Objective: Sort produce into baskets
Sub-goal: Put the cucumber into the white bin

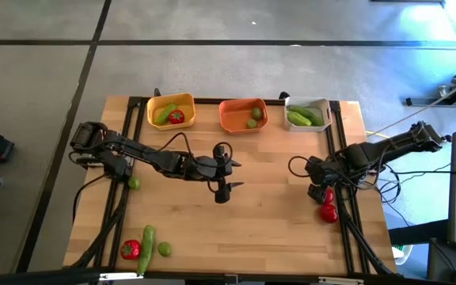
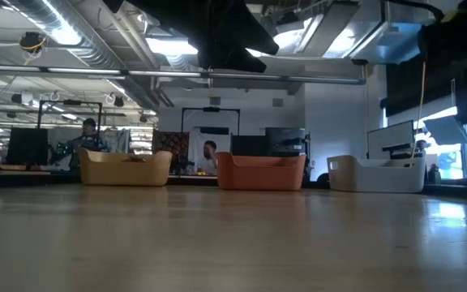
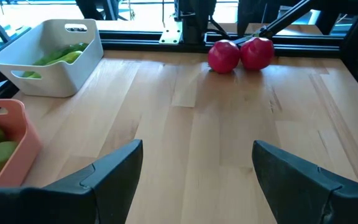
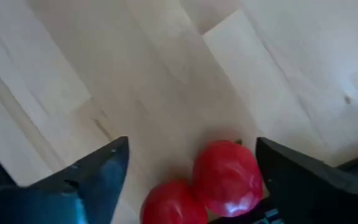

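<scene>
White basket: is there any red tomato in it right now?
No. In the high view the white basket holds only green cucumber pieces; the two red tomatoes lie on the table beside the right gripper.

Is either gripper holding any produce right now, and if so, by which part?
Nothing is held. The left gripper is open and empty over mid-table. The right gripper is open above the two red tomatoes, which lie on the table, not gripped.

Two dark, jointed robot arms trailing looped black cables, the left gripper point(image 1: 225, 177) and right gripper point(image 1: 320, 187) each ending in two broad, dark, wedge-shaped fingers point(image 3: 110, 171).
</scene>
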`<act>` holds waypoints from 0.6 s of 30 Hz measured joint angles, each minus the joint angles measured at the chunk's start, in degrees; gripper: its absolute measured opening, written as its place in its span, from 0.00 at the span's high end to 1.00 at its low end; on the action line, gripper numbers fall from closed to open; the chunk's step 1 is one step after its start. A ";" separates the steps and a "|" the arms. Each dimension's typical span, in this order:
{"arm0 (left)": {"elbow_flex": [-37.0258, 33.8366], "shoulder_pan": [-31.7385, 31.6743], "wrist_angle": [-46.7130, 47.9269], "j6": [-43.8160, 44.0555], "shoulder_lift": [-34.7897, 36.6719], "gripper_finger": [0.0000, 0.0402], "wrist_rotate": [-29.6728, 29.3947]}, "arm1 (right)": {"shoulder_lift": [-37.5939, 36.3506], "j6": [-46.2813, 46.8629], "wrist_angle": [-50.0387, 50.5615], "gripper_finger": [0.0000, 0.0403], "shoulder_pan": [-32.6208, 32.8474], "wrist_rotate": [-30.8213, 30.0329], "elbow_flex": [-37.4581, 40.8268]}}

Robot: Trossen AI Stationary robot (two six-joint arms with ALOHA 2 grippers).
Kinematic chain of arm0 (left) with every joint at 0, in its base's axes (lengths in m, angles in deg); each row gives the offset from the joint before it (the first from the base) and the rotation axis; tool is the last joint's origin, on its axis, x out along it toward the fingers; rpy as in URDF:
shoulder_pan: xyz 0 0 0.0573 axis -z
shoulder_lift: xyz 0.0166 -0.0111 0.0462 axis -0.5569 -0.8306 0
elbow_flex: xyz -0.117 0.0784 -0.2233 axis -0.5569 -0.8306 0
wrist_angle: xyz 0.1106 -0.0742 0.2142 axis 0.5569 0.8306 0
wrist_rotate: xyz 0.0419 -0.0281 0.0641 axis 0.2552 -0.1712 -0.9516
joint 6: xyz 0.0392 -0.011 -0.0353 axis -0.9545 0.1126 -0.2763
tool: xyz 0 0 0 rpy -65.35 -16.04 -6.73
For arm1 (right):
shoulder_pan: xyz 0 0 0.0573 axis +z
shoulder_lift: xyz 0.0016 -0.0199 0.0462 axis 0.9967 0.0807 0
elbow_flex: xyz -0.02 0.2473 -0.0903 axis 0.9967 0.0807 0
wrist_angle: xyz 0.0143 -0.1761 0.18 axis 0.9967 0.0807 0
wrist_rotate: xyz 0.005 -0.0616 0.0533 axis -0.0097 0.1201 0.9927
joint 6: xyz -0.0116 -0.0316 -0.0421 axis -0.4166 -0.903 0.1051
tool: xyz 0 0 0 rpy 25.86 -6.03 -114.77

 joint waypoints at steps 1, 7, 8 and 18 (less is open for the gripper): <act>0.01 0.00 -0.02 0.00 0.01 0.25 0.01 | 0.40 0.08 0.16 0.12 0.00 -0.08 0.00; 0.01 0.00 0.01 0.00 0.00 0.25 0.01 | 4.67 0.05 0.41 0.02 0.00 2.35 0.00; 0.01 0.00 0.01 0.00 0.00 0.25 0.00 | 5.62 -0.03 0.49 0.03 0.00 2.36 0.00; 0.01 0.00 0.29 0.09 0.00 0.25 0.01 | 14.38 -1.97 2.82 0.08 0.00 3.42 0.00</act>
